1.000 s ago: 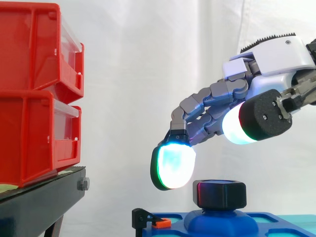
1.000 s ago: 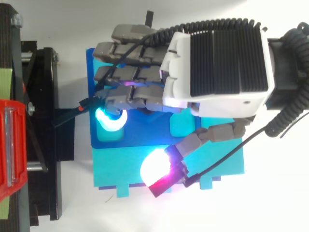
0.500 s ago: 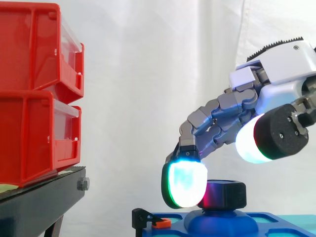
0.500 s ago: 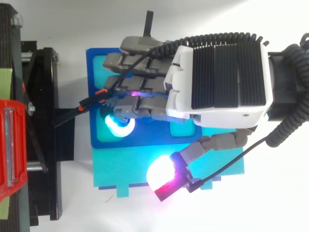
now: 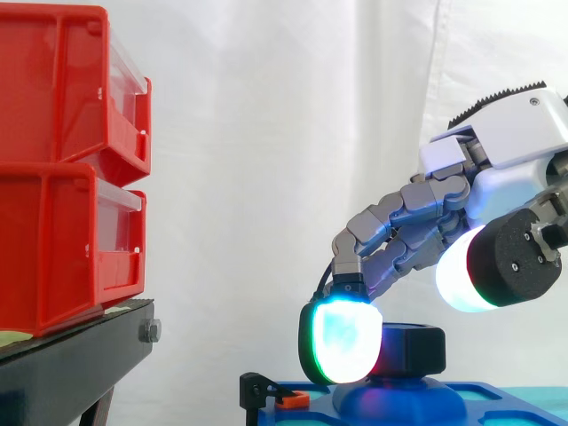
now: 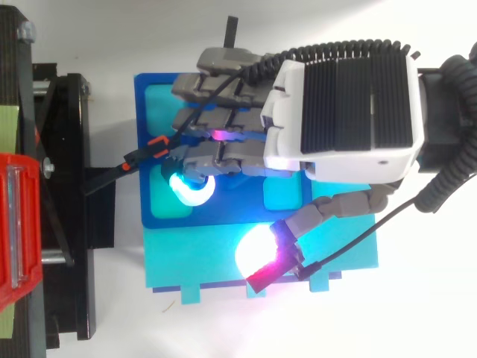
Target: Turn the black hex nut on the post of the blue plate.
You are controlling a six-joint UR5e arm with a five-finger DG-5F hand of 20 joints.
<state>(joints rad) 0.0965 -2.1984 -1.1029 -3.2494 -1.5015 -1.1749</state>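
The black hex nut [image 5: 415, 350] sits on a rounded blue post base [image 5: 399, 397] of the blue plate [image 6: 141, 112]. My hand [image 5: 519, 133] reaches in from the right and arches over the nut with bent fingers. One glowing fingertip [image 5: 342, 342] hangs level with the nut's left side, touching or nearly touching it. The thumb pad [image 5: 461, 275] is spread wide and stays above the nut, clear of it. Nothing is pinched. From above, the hand [image 6: 343, 104] hides the nut; a cyan fingertip [image 6: 190, 190] glows over a plate pocket and the thumb pad [image 6: 257, 253] over the teal plate [image 6: 194, 261].
Two stacked red bins [image 5: 62, 169] stand on a black stand [image 5: 71, 364] at the left. A black clip with an orange part [image 5: 266, 395] sits at the plate's left edge. A white curtain hangs behind.
The hand has come down and shifted right. Its leading fingertip dropped from above the nut to level with the nut's left side. The thumb stayed spread.
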